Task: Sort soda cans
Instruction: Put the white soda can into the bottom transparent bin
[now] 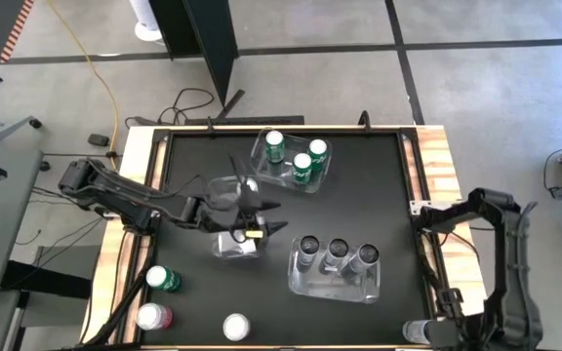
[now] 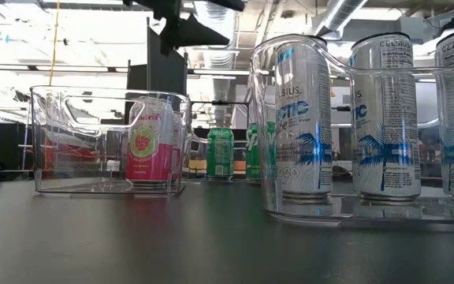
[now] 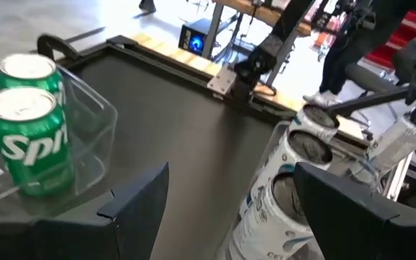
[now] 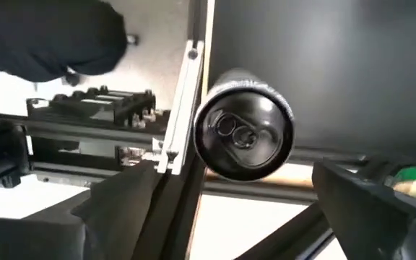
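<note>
Bright, even overhead light fills the scene. Glare streaks the clear rectangular plastic bins [image 2: 109, 142]; the matte black tabletop [image 1: 359, 195] stays dull. Background windows blow out white, and the wrist views blur softly.

- A lab or workshop is indicated.
- Exposed ducts [image 2: 345, 12] are seen overhead.
- A bare floor [image 1: 310, 83] taped with dark lines is shown.
- Cables [image 1: 100, 73] are trailed across it.

In the high view the left claw [image 1: 247, 216] covers most of the clear bin [image 1: 234, 244] beneath it, so that bin's contents cannot be told there. The right claw [image 1: 435, 330] is cut off by the picture's lower edge, unlike the dark can [image 1: 417, 331] just beside it.
</note>
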{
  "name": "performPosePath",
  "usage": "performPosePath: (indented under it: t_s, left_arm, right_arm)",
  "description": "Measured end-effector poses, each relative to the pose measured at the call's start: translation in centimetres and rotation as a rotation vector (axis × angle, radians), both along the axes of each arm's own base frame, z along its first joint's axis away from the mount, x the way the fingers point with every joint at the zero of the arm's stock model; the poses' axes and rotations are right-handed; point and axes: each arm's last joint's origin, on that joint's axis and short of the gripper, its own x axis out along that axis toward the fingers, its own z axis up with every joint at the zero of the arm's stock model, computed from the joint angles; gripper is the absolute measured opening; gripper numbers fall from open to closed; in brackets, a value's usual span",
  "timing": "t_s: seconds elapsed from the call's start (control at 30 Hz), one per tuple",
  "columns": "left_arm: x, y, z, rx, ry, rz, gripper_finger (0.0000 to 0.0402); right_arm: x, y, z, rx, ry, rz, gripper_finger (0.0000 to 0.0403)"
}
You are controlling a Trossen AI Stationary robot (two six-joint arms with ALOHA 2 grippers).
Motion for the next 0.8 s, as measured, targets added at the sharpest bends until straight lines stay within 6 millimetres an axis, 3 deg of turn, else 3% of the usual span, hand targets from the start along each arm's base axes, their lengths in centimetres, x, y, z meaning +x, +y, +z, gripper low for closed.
performPosePath:
  t_s: [0.2, 0.8]
  left_arm:
    - [0.7, -0.9, -1.3, -0.008, 0.03, -0.023, 0.0291]
    - [0.8, -1.9, -1.1, 0.028, -0.001, -0.062, 0.0291]
  right_arm:
    - [0.4, 0.3, -1.1, -0.076, -0.002, -0.058, 0.0383]
    - [0.5, 0.7, -1.4, -0.066, -0.015, -0.137, 0.038]
